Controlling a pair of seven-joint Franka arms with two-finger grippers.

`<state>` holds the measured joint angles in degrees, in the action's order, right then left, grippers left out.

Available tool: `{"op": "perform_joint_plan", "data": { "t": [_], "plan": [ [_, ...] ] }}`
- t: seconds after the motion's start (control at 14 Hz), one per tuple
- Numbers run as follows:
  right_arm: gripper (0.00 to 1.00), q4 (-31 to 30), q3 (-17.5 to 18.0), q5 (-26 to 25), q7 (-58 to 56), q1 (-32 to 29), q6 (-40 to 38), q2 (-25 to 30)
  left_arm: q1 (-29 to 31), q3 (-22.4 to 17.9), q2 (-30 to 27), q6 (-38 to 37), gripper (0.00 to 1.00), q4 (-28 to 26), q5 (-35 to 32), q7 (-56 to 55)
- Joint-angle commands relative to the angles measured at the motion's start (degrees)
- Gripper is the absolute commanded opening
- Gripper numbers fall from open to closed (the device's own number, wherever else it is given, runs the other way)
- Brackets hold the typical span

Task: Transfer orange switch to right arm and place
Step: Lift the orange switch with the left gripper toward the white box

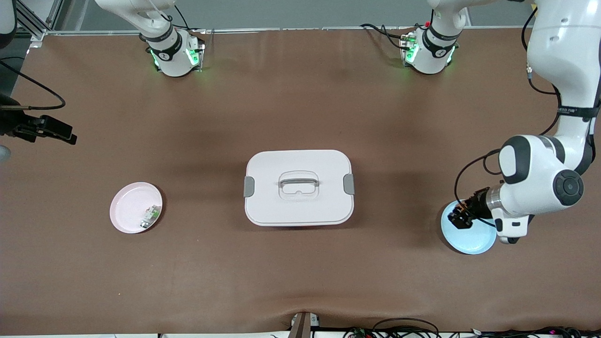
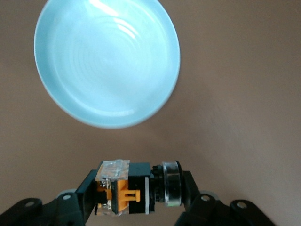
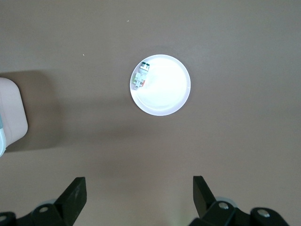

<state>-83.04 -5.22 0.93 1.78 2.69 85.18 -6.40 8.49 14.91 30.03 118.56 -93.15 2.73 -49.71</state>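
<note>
Brown cloth covers the table (image 1: 300, 108). At the left arm's end, the left gripper (image 1: 459, 218) hangs over the rim of a blue plate (image 1: 474, 239), its fingers clamped on the orange switch (image 1: 462, 212). In the left wrist view the switch (image 2: 134, 188) lies crosswise between the fingers (image 2: 84, 195), a black body with an orange clip, a clear block at one end and a ringed cap at the other; the blue plate (image 2: 107, 61) lies below it.

The right arm (image 1: 155, 28) reaches out past the view's edge at its own end of the table, and its gripper (image 1: 44, 129) is up over the cloth there. The right wrist view shows the gripper (image 3: 139, 193) with fingers (image 3: 75, 195) wide apart and nothing between them, looking down on a pink plate (image 3: 164, 96) that carries a white-and-green part (image 3: 140, 79).

In the front view the pink plate (image 1: 127, 206) sits toward the right arm's end with the part (image 1: 150, 216) near its rim. A white lidded box (image 1: 299, 187) with a handle and grey side latches stands mid-table, between the two plates.
</note>
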Motion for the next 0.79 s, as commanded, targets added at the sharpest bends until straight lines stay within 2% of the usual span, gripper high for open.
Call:
{"op": "perform_joint_plan", "data": {
  "t": [0.0, 0.36, 0.71],
  "plan": [
    [1.0, 1.2, -0.1, -0.2, 0.2, 0.2, -0.5, -0.5, 0.4, 4.4, -4.4, -4.3, 0.0, -1.0, 2.2, -7.2],
    [1.0, 1.2, -0.1, -0.3, 0.2, 0.1, -0.5, -0.5, 0.6, 12.4, -8.1, -8.5, 0.0, 0.4, 8.9, -20.0],
    [1.0, 1.2, -0.1, -0.1, 0.5, 1.4, -0.2, -1.8, -0.2, 21.1, -7.7, -8.4, 0.0, 4.6, 13.3, -36.6]
  ]
}}
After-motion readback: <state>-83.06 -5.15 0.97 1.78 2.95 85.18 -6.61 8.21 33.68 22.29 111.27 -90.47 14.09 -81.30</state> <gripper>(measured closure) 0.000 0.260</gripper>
